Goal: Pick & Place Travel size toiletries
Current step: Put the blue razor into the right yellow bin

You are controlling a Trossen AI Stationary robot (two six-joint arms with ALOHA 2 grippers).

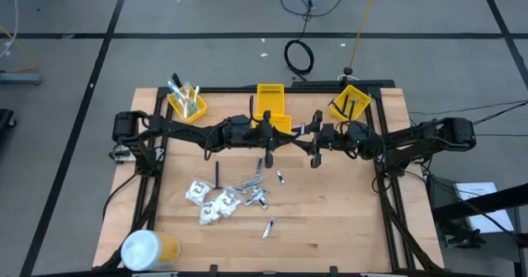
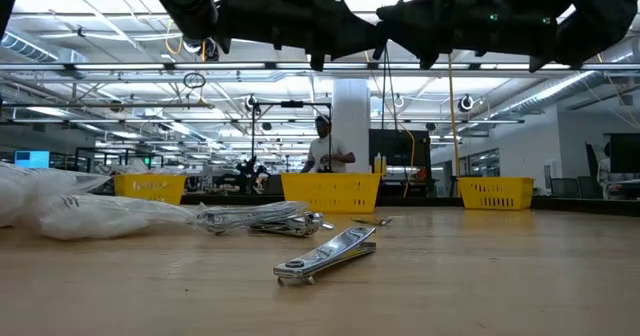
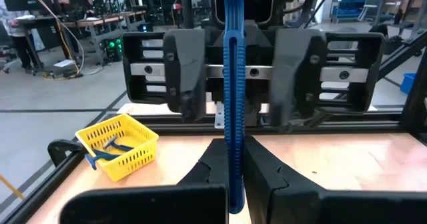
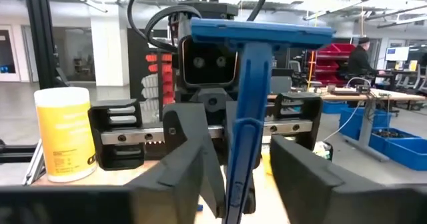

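A dark blue razor point(image 4: 248, 111) stands upright in the air over the middle of the table, head point(image 4: 260, 31) up. My left gripper point(image 3: 233, 181) is shut on its handle. My right gripper point(image 4: 240, 184) faces it from the table's right, open, with one finger on each side of the handle and a gap at both. On the table below lie white crinkly packets point(image 1: 210, 201), silvery nail clippers, one more nail clipper and another dark razor point(image 1: 218, 174). My left gripper pinches the lower part of the razor's handle point(image 3: 233, 151) between its two fingers. The fingers come level from the table's left and lie across the handle. The razor stands upright, head up, lifted clear of the table.
Four yellow bins stand along the far edge: the left bin point(image 1: 186, 102) holds toothbrushes, the two middle bins sit behind the grippers, and the right bin point(image 3: 119, 147) holds dark razors. A large white-and-yellow cylinder point(image 1: 148, 248) stands at the near left corner.
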